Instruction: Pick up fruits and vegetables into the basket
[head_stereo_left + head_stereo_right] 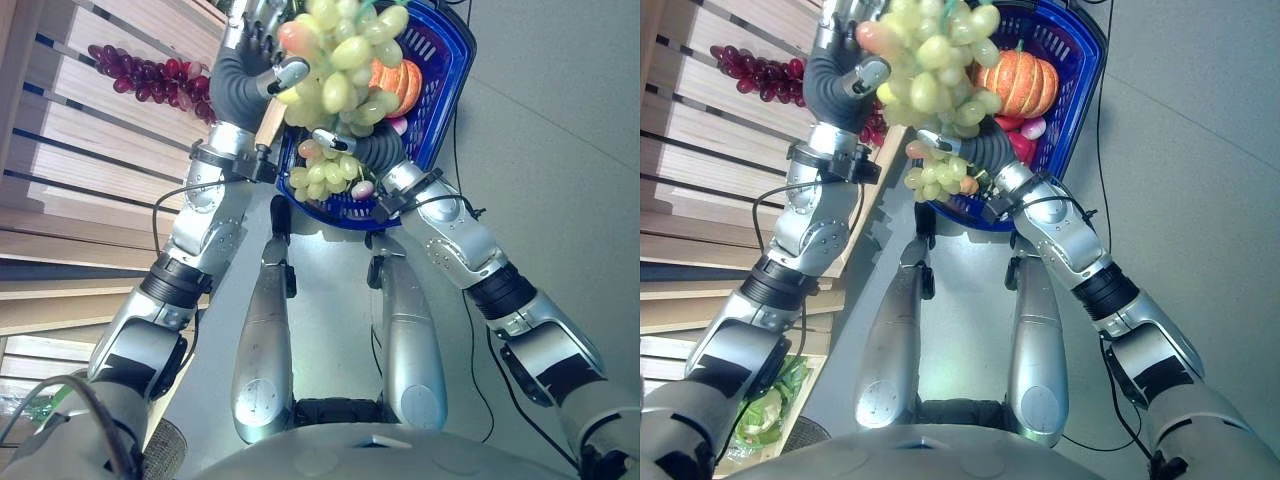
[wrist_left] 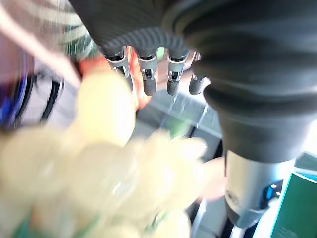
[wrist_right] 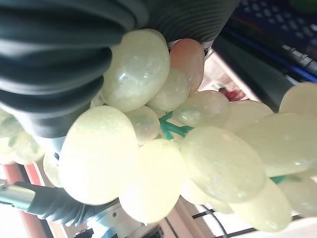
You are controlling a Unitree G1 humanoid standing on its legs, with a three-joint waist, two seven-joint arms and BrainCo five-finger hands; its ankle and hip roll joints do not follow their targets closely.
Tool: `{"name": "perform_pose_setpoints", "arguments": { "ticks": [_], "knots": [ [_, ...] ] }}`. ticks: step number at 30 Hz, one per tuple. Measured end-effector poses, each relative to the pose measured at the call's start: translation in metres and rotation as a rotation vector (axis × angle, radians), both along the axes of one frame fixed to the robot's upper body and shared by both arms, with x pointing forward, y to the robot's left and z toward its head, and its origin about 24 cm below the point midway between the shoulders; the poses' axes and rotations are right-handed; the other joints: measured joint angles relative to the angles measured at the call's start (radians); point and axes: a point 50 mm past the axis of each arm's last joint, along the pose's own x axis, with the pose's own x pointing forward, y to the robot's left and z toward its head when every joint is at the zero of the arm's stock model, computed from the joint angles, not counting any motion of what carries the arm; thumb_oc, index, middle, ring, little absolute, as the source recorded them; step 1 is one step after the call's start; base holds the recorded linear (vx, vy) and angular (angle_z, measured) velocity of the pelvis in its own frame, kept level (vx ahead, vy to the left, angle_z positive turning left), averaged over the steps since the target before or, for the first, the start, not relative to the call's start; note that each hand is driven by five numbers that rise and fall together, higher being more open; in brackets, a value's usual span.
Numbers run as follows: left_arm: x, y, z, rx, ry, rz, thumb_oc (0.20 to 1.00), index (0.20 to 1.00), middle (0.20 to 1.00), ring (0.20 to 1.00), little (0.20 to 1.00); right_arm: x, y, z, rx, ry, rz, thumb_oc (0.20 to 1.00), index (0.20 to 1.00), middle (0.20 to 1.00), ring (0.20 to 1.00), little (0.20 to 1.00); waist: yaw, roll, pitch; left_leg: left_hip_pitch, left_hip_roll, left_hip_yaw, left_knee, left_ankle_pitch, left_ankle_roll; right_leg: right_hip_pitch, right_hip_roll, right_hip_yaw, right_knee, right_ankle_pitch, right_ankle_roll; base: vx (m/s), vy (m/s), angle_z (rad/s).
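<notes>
- Slatted wooden shelf (image 1: 90, 110) stands to the left of the basket.
- Blue basket (image 1: 450, 70) rests on the floor, an orange pumpkin (image 1: 1025, 85) inside it with a small pink fruit (image 1: 1033, 127) just beside it.
- Green grapes (image 1: 345, 55), a big bunch, hang in the air over the basket's near-left rim.
- Its smaller lower end hangs below the right hand, at the basket's near rim.
- Purple grapes (image 1: 150, 75) lie on the shelf, left of the basket.
- Left hand (image 1: 262, 40) is open beside the big bunch's top.
- Right hand (image 1: 975, 150) is at the basket's near rim against the big bunch; I cannot tell how its fingers stand.
</notes>
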Motion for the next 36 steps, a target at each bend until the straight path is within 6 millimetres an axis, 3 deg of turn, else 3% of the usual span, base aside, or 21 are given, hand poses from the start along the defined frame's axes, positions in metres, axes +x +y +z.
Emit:
{"name": "perform_pose_setpoints", "arguments": {
  "ticks": [7,15,20,27,34,36],
  "knots": [
    [0.002,0.019,0.006,-0.002,-0.047,0.301,1.000,1.000,1.000,1.000,1.000,0.003,-0.004,-0.001,0.005,0.006,-0.019,0.200,0.200,0.200,0.200,0.200,0.020,0.000,0.000,0.000,-0.001,-0.001,-0.001,0.000,0.000,-0.002,-0.002,-0.001,0.004,-0.004,-0.001,0.00,0.000,0.01],
    [0.024,0.053,-0.017,0.134,0.057,0.610,1.000,1.000,1.000,1.000,1.000,0.011,-0.014,-0.005,0.045,0.026,-0.102,0.200,0.200,0.200,0.200,0.200,0.019,0.001,0.000,0.001,-0.008,-0.004,-0.002,0.000,-0.001,-0.009,-0.013,-0.007,0.030,-0.023,-0.001,0.01,0.026,0.04],
    [0.039,0.089,-0.040,0.216,0.165,0.839,1.000,1.000,1.000,1.000,1.000,0.032,-0.046,-0.032,0.018,0.154,-0.353,0.200,0.200,0.200,0.200,0.200,0.017,0.001,0.000,0.000,-0.008,0.003,-0.005,0.000,-0.001,-0.018,-0.012,0.001,0.030,-0.023,-0.001,0.01,0.059,-0.04],
    [0.047,0.119,-0.043,0.282,0.233,1.008,1.000,1.000,1.000,1.000,1.000,0.046,-0.091,-0.060,-0.101,0.268,-0.608,0.200,0.200,0.200,0.200,0.200,0.017,0.004,0.002,0.000,-0.007,0.007,-0.014,0.001,-0.002,-0.023,-0.011,0.003,0.029,-0.022,-0.001,0.00,0.022,-0.01],
    [0.061,0.131,-0.034,0.492,0.260,1.138,1.000,1.000,1.000,1.000,1.000,0.072,-0.110,-0.046,-0.186,0.302,-0.754,0.200,0.200,0.200,0.200,0.200,0.021,0.007,0.004,0.000,-0.006,0.008,-0.015,0.005,-0.003,-0.024,-0.011,0.003,0.029,-0.019,-0.006,0.00,0.000,0.00],
    [0.066,0.132,-0.031,0.645,0.241,1.196,1.000,1.000,1.000,1.000,1.000,0.080,-0.116,-0.037,-0.206,0.314,-0.784,0.200,0.200,0.200,0.200,0.200,0.026,0.010,0.005,0.000,-0.006,0.008,-0.015,0.006,-0.003,-0.024,-0.011,0.003,0.029,-0.019,-0.006,0.00,0.000,0.00]
  ]
}}
